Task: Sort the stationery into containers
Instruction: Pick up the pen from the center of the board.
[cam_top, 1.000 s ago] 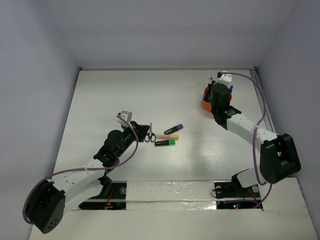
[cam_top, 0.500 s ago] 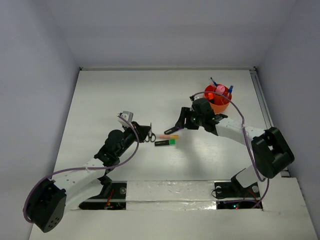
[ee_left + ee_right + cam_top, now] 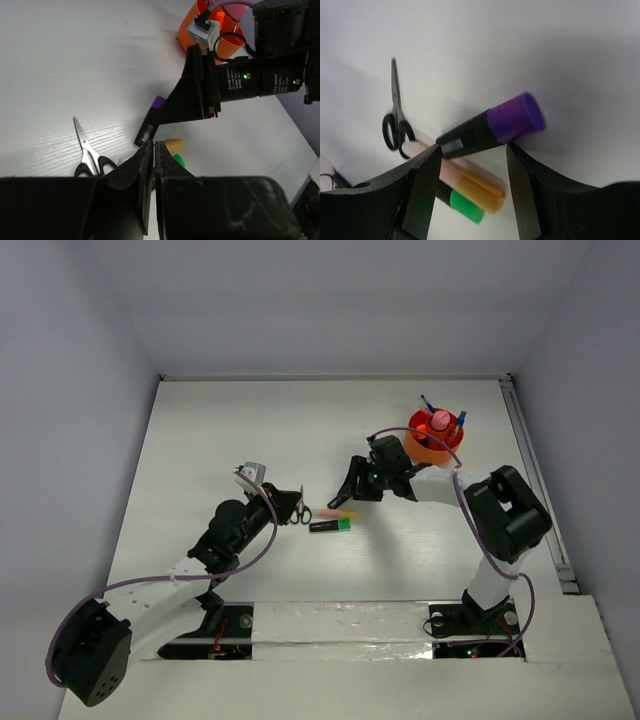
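My right gripper point(image 3: 474, 147) stands open low over the table, one finger on each side of the purple-capped black highlighter point(image 3: 490, 127). Just in front of it lie the yellow-pink highlighter point(image 3: 470, 182) and the green-ended one point(image 3: 465, 205). From above, the right gripper point(image 3: 352, 490) covers the purple highlighter; the yellow-pink point(image 3: 340, 513) and green point(image 3: 330, 526) ones show beside it. The black-handled scissors point(image 3: 300, 508) lie at the tips of my left gripper point(image 3: 154, 144), which is shut and empty. The orange cup point(image 3: 432, 450) holds a pink knob and blue pens point(image 3: 460, 420).
The orange cup stands at the back right, close behind the right arm's wrist. A rail point(image 3: 535, 470) runs along the table's right edge. Both arm bases sit at the near edge on a taped strip point(image 3: 340, 625).
The right gripper left the cup, opened, and came down left over the purple highlighter, now closer around it. The left arm has not moved.
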Robot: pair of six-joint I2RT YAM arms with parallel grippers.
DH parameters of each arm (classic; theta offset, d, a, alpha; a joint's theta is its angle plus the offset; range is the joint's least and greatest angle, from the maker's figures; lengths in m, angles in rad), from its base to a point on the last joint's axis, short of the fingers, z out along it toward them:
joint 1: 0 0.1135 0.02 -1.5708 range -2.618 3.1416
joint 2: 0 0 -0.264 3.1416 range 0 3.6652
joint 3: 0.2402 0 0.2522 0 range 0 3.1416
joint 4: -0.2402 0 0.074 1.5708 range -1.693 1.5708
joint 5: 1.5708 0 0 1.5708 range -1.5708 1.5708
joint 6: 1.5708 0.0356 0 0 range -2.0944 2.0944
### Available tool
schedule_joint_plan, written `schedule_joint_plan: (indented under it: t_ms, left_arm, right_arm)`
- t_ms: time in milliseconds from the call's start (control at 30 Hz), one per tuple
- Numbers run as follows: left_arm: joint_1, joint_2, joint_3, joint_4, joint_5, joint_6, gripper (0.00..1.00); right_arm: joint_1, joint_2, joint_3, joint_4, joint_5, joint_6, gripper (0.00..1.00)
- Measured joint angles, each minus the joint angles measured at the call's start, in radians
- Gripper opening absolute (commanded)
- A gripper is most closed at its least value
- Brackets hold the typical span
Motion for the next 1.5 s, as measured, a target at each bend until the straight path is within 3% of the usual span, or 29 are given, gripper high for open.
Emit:
schedule_joint_plan:
  t_ms: [267, 667, 1000, 1500]
  left_arm:
    - [0.000, -0.005, 0.000, 0.000, 0.001, 0.000, 0.03]
    - [0.000, -0.023, 0.000, -0.002, 0.001, 0.000, 0.03]
    - [0.000, -0.035, 0.000, -0.001, 0.002, 0.000, 0.03]
    - [0.000, -0.069, 0.000, -0.002, 0.007, 0.000, 0.03]
  right_arm:
    - [0.000, 0.143, 0.197, -0.039, 0.072, -0.051, 0.59]
    - [0.000, 0.331, 0.550, -0.304, 0.142, -0.235, 0.56]
    - [0.048, 0.343, 0.628, -0.515, 0.253, -0.298, 0.63]
    - [0.068, 0.397, 0.708, -0.538, 0.171, -0.279, 0.49]
